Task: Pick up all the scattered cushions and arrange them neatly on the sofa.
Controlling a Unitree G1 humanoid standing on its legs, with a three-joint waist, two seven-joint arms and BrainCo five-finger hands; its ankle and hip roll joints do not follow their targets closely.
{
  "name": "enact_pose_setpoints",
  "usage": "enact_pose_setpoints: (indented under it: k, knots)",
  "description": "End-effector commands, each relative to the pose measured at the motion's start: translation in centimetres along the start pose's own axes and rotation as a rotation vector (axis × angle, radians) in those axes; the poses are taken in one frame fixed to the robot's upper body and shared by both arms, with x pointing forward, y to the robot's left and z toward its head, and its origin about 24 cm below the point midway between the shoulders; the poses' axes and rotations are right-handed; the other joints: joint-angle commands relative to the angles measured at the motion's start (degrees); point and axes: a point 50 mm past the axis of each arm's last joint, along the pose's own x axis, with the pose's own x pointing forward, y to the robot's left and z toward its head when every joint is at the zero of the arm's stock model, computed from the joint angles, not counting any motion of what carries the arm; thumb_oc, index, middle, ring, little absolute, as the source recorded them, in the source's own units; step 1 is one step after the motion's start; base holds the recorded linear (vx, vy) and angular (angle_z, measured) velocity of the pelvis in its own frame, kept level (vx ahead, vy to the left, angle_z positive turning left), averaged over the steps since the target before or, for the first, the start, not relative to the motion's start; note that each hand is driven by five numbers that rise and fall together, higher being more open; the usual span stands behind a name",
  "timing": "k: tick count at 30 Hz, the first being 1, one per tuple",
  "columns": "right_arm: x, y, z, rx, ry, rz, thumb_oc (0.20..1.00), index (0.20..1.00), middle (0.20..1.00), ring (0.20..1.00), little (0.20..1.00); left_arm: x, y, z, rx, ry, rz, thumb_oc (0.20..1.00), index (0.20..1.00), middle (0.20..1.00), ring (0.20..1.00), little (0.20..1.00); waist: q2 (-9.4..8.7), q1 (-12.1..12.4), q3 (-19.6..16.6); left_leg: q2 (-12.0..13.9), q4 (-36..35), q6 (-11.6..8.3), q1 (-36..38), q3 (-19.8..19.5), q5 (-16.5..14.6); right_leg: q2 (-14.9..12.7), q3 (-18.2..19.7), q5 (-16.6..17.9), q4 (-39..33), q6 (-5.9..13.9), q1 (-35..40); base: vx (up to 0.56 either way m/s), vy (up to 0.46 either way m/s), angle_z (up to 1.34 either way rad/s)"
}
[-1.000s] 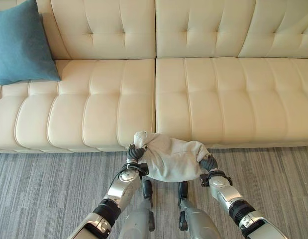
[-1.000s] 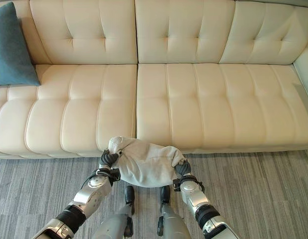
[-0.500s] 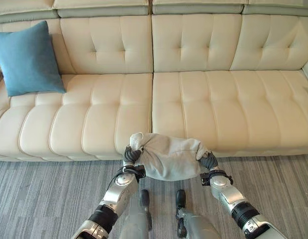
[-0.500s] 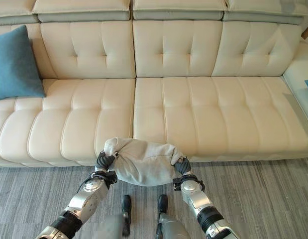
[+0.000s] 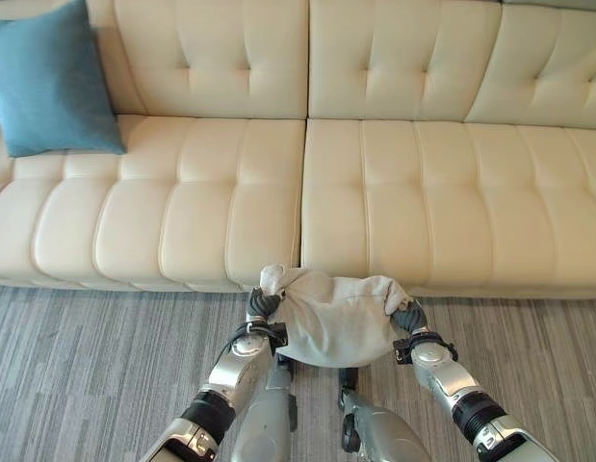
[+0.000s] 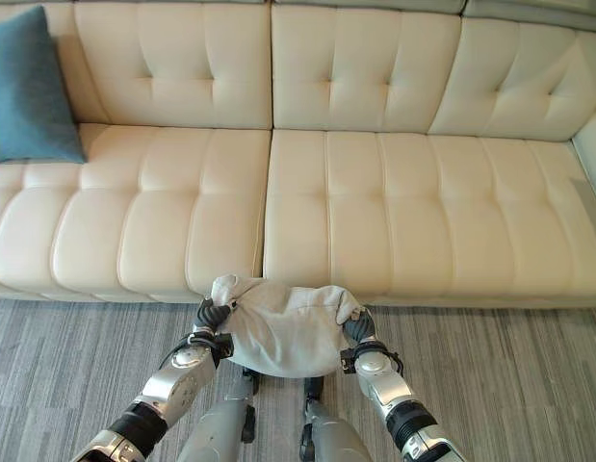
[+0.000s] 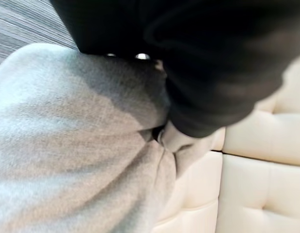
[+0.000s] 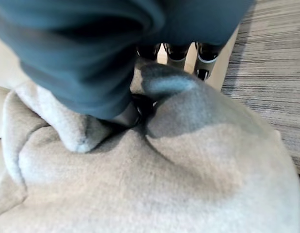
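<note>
Between your hands: grey cushion [image 5: 331, 318], left hand [image 5: 262, 305] and right hand [image 5: 407, 316] each pinching a corner.
Change: still clamped, unreleased.
Ahead: sofa [image 5: 394, 192] seat; teal cushion [image 5: 49, 82] already placed.

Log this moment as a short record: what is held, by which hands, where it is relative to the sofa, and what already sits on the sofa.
held item: grey cushion
left hand: gripping the cushion's left end, fabric bunched
right hand: gripping the cushion's right end
cushion position: off the floor, in front of the sofa's front edge, near the seam between the two seats
sofa: cream, tufted, with two seat sections
already on sofa: blue cushion, leaning on the backrest at the far left
floor: grey striped carpet
</note>
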Motion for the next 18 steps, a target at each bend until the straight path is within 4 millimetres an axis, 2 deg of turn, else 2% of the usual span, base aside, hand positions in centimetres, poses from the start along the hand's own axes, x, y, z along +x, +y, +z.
enact_pose_setpoints:
  k: [1,3,4,5,6,7,9,10,11,12,13,14,15,17,18]
  knots:
    - [-0.6,4.2,5.2,0.055,-0.208,0.138,0.2,0.2,0.2,0.2,0.2,-1.1,-4.3,4.1,-0.068,-0.202,-0.192,0.2,0.2,0.2,0.2,0.2,-3.11,1.0,-5.4,-1.7,3.7,4.18,-1.0,0.9,-0.9,-2.2,-0.5,-11.7,16.5,5.95,6.8,0.18,0.121,-0.42]
    - [-0.6,4.5,5.7,0.063,-0.223,0.143,0.2,0.2,0.2,0.2,0.2,-1.0,-4.5,4.7,-0.063,-0.219,-0.192,0.2,0.2,0.2,0.2,0.2,-3.74,0.7,-4.6,-3.2,3.5,6.2,1.5,1.8,-3.2,-4.5,0.3,-4.9,29.2,8.11,1.0,0.2,0.215,-0.22]
    - [-0.6,4.8,6.2,0.064,-0.232,0.151,0.2,0.2,0.2,0.2,0.2,-1.0,-4.8,5.1,-0.053,-0.23,-0.199,0.2,0.2,0.2,0.2,0.2,-3.18,-0.3,-3.2,-4.4,2.3,7.78,4.6,2.7,-4.2,-6.9,0.1,1.1,38.1,8.4,-3.6,0.25,0.276,-0.24]
    - [-0.6,4.8,6.1,0.063,-0.23,0.148,0.2,0.2,0.2,0.2,0.2,-0.9,-5.0,5.1,-0.047,-0.227,-0.203,0.2,0.2,0.2,0.2,0.2,-2.63,-0.6,-2.6,-4.5,1.7,7.94,5.5,2.6,-4.6,-6.5,0.9,0.4,40.4,8.0,-5.9,0.24,0.226,-0.18]
    - [-0.6,4.8,6.4,0.073,-0.234,0.147,0.2,0.2,0.2,0.2,0.2,-0.8,-5.2,5.2,-0.047,-0.23,-0.204,0.2,0.2,0.2,0.2,0.2,-2.04,-0.8,-2.0,-4.0,1.2,7.72,6.4,2.5,-4.8,-5.0,1.6,-2.6,40.5,7.12,-9.1,0.15,0.074,0.15]
    - [-0.4,4.9,6.7,0.082,-0.237,0.143,0.2,0.2,0.2,0.2,0.2,-0.8,-5.4,5.5,-0.052,-0.241,-0.21,0.2,0.2,0.2,0.2,0.2,-1.51,-0.8,-1.1,-3.6,0.9,7.41,7.1,2.5,-4.8,-3.7,1.2,-4.5,37.5,6.75,-10.9,0.15,0.032,0.15]
    - [-0.4,5.0,7.0,0.092,-0.238,0.145,0.2,0.2,0.2,0.2,0.2,-0.7,-5.4,5.7,-0.058,-0.245,-0.211,0.2,0.2,0.2,0.2,0.2,-1.0,-0.7,-0.7,-3.3,1.2,6.8,7.6,2.9,-5.1,-3.2,-0.4,-5.9,29.0,6.44,-11.3,0.16,-0.02,-0.01]
    - [-0.3,4.9,7.3,0.098,-0.247,0.141,0.2,0.2,0.2,0.2,0.2,-0.7,-5.4,5.8,-0.059,-0.252,-0.21,0.2,0.2,0.2,0.2,0.2,-0.69,-0.6,-0.5,-3.0,1.4,6.24,8.0,2.9,-5.6,-1.8,-0.8,-4.8,20.4,6.55,-10.6,0.28,-0.13,0.0]
    - [-0.3,4.9,7.2,0.1,-0.239,0.136,0.2,0.2,0.2,0.2,0.2,-0.6,-5.1,5.7,-0.059,-0.246,-0.201,0.2,0.2,0.2,0.2,0.2,-1.42,-0.6,-1.1,-3.0,1.3,5.49,9.0,3.2,-6.4,-0.8,-0.2,-1.7,7.6,7.4,-9.4,0.31,-0.17,-0.03]
    - [-0.3,4.8,6.9,0.097,-0.233,0.134,0.2,0.2,0.2,0.2,0.2,-0.6,-4.9,5.6,-0.058,-0.246,-0.196,0.2,0.2,0.2,0.2,0.2,-1.75,-0.4,-1.4,-2.9,1.4,5.17,9.4,3.5,-6.8,-1.0,-1.6,0.5,3.5,7.84,-9.0,0.25,-0.139,-0.12]
    - [-0.3,4.8,6.9,0.097,-0.232,0.134,0.2,0.2,0.2,0.2,0.2,-0.6,-4.9,5.6,-0.058,-0.246,-0.196,0.2,0.2,0.2,0.2,0.2,-1.68,-0.4,-1.3,-2.8,1.4,5.15,9.6,3.4,-6.9,-0.9,-1.7,0.7,3.0,7.83,-8.6,0.17,-0.113,0.07]
    - [-0.4,4.8,6.5,0.092,-0.222,0.129,0.2,0.2,0.2,0.2,0.2,-0.6,-4.5,5.3,-0.052,-0.238,-0.183,0.2,0.2,0.2,0.2,0.2,-2.06,-0.2,-1.6,-2.7,1.9,4.94,10.0,3.7,-7.5,-1.3,-3.7,1.4,2.7,8.09,-8.4,0.18,-0.104,0.1]
    - [-0.4,4.6,5.5,0.076,-0.194,0.128,0.2,0.2,0.2,0.2,0.2,-0.7,-4.4,4.8,-0.051,-0.223,-0.18,0.2,0.2,0.2,0.2,0.2,-2.01,-0.2,-2.1,-2.9,3.1,4.79,10.0,2.9,-8.5,-1.9,-4.4,0.8,2.0,7.89,-6.5,0.37,-0.249,0.19]
    - [-0.4,4.3,5.0,0.07,-0.185,0.126,0.2,0.2,0.2,0.2,0.2,-1.0,-4.8,4.6,-0.067,-0.224,-0.211,0.2,0.2,0.2,0.2,0.2,-2.53,-0.6,-2.9,-1.9,13.6,3.01,7.9,3.0,-12.0,-1.2,-4.3,0.1,0.5,5.81,-2.4,0.36,-0.308,0.24]
    - [-0.3,4.1,4.8,0.067,-0.177,0.121,0.2,0.2,0.2,0.2,0.2,-1.1,-4.9,4.6,-0.075,-0.221,-0.223,0.2,0.2,0.2,0.2,0.2,-2.64,-0.6,-2.7,-1.7,18.6,2.37,5.8,2.5,-11.6,-1.1,-4.6,-0.4,0.1,5.13,-1.2,0.18,-0.236,0.42]
